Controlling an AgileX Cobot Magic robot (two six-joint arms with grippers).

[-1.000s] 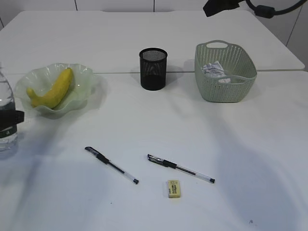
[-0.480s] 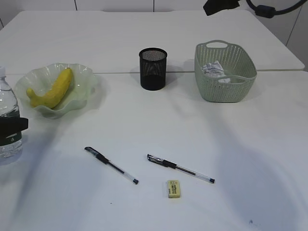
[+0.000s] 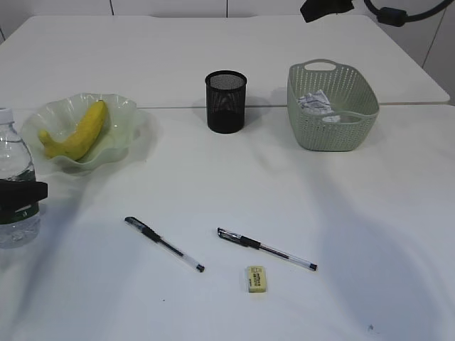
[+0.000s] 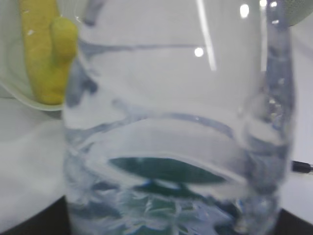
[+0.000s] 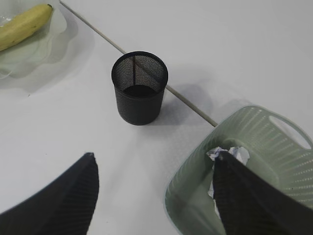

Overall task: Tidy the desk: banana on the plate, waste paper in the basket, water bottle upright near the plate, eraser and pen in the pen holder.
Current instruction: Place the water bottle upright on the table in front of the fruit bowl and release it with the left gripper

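Since a second ago we've lowered the water bottle (image 3: 14, 186) further, upright just left-front of the plate (image 3: 121, 145), left gripper (image 3: 21, 193) clamped on it, so releasing unevenly could topple it against the rim.

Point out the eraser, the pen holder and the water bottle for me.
eraser (image 3: 257, 278), exterior view, middle of its top face.
pen holder (image 3: 226, 108), exterior view, front mesh wall.
water bottle (image 3: 14, 158), exterior view, clear upper body.

Bright, even light falls from above; shadows on the counter (image 3: 234, 177) stay soft. The water bottle (image 4: 176, 122) fills the left wrist view, blurred, with glare spots.
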